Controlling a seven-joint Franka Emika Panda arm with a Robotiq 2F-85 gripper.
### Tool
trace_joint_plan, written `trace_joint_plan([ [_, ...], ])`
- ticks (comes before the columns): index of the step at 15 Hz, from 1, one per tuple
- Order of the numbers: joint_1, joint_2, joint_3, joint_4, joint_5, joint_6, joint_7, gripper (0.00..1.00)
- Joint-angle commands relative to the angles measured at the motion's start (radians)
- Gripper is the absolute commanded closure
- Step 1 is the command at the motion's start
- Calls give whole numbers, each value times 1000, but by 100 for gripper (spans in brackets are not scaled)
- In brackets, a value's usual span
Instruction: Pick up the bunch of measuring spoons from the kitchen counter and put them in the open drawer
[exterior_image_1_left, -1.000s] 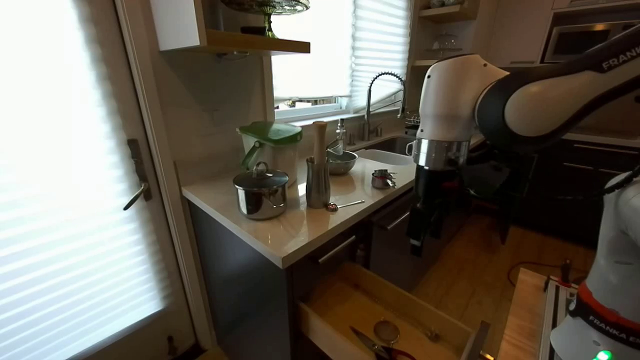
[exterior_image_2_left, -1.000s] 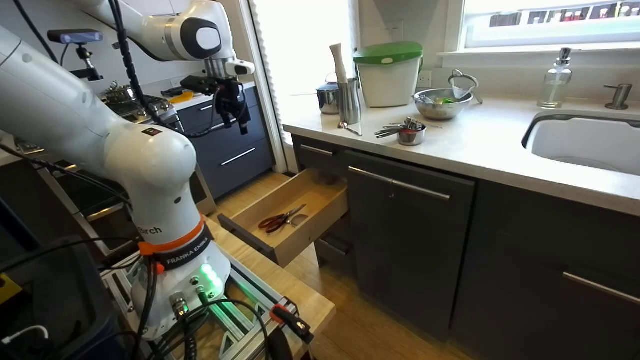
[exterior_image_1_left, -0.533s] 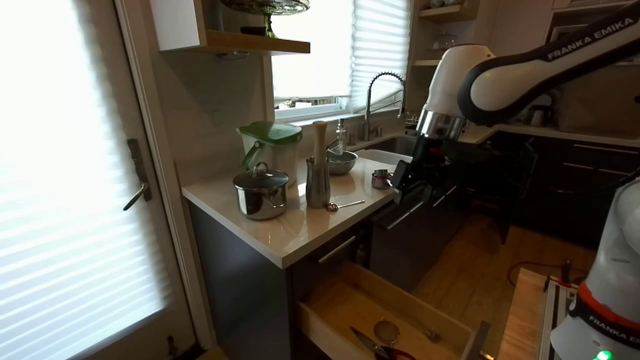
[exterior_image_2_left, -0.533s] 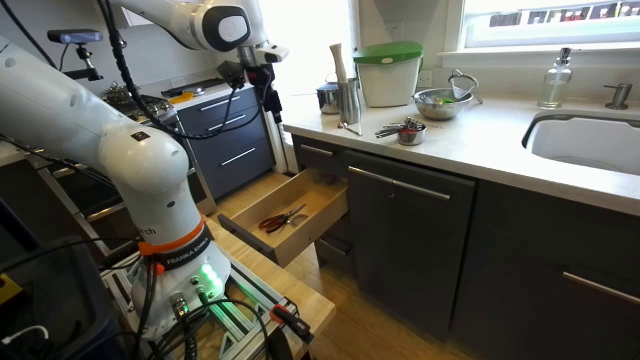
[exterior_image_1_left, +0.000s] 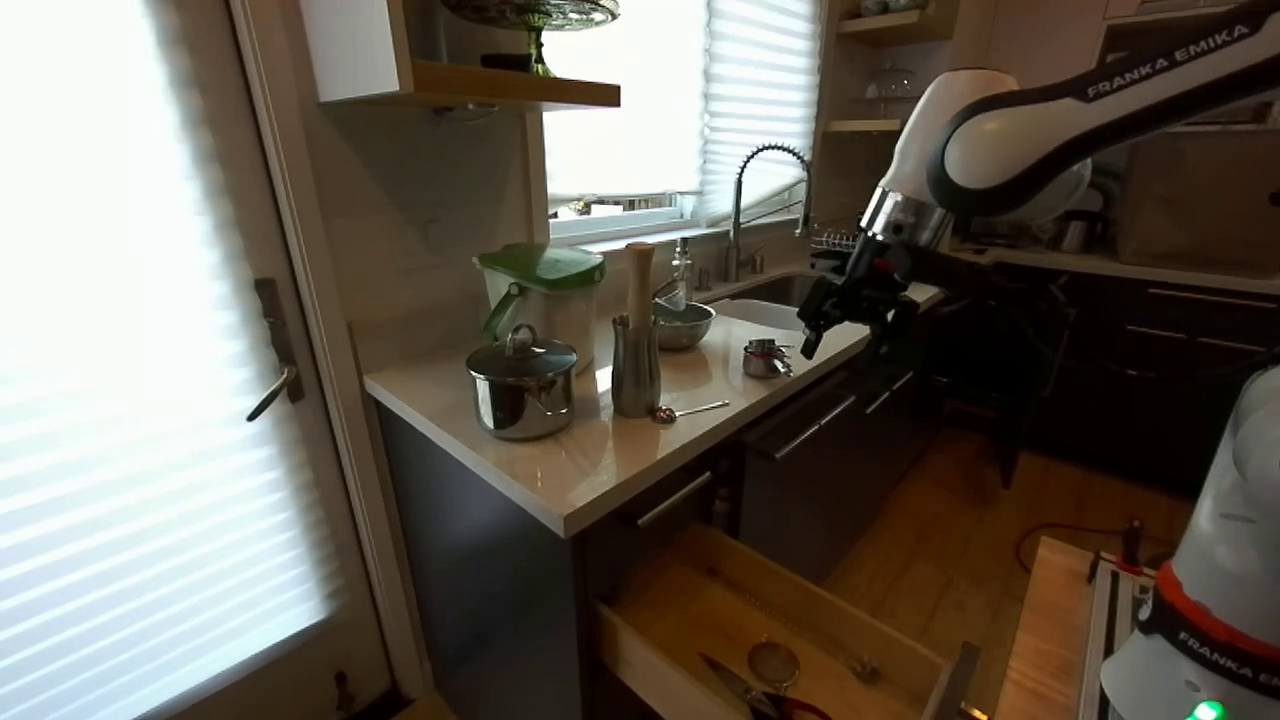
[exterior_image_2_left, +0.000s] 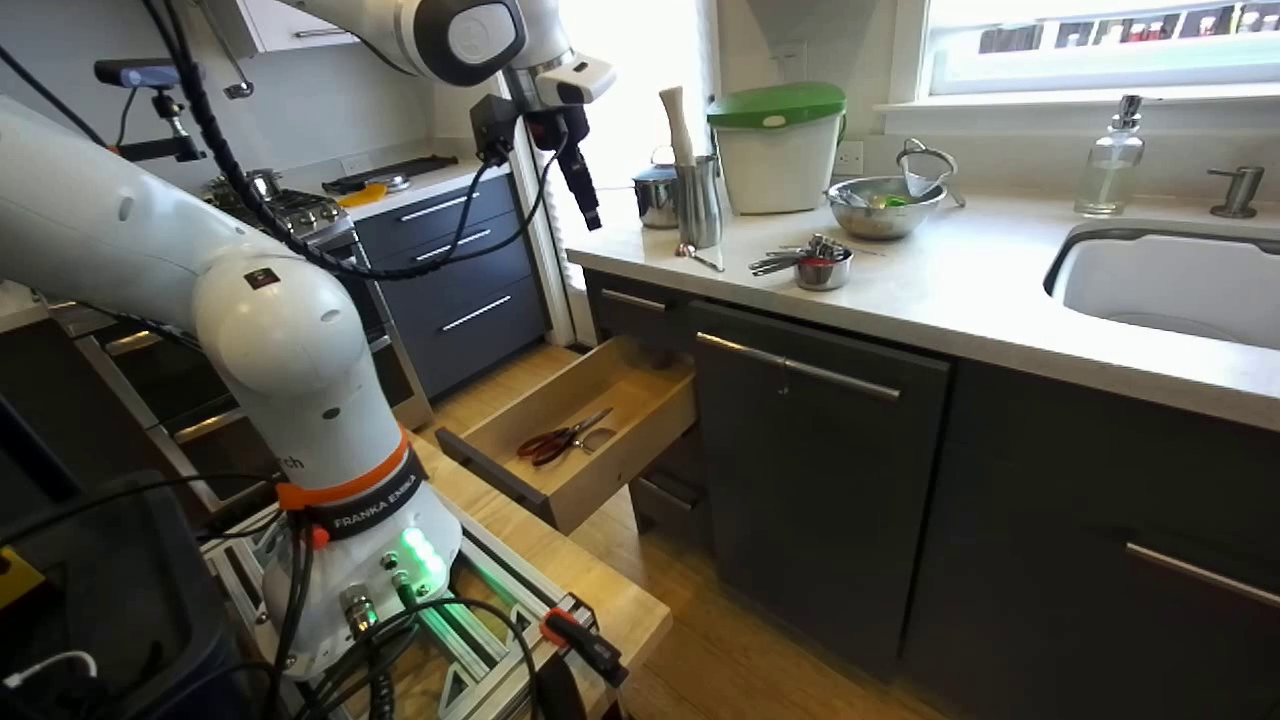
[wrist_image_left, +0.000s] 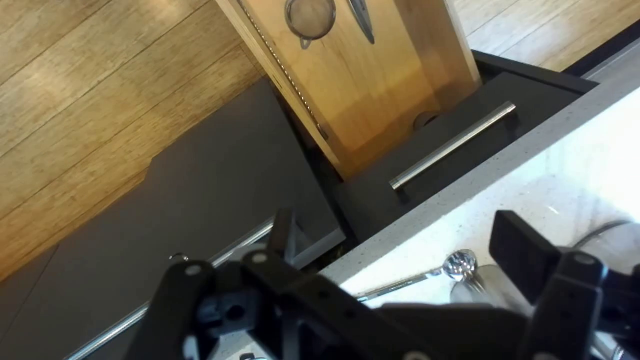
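arm (exterior_image_1_left: 1040, 145) slopes down to a tilted gripper (wrist_image_left: 395, 227), jaws spread wide and empty, measuring spoons (wrist_image_left: 459, 264) apart below them.

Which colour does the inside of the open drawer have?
Light brown, with a wooden look; the inside of the drawer shows best in the wrist view.

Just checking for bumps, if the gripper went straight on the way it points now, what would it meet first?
Probably the front edge of the kitchen counter, which shows beyond the open gripper in the wrist view, but depth is unclear.
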Motion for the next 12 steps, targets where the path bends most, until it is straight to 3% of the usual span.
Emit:
trace_joint_plan([
  [1, -38, 75, 45, 27, 15, 35, 160, 0],
  [11, -271, 167, -56, 103, -72, 160, 436, 0],
  [12, -222, 137, -72, 78, -59, 143, 370, 0],
])
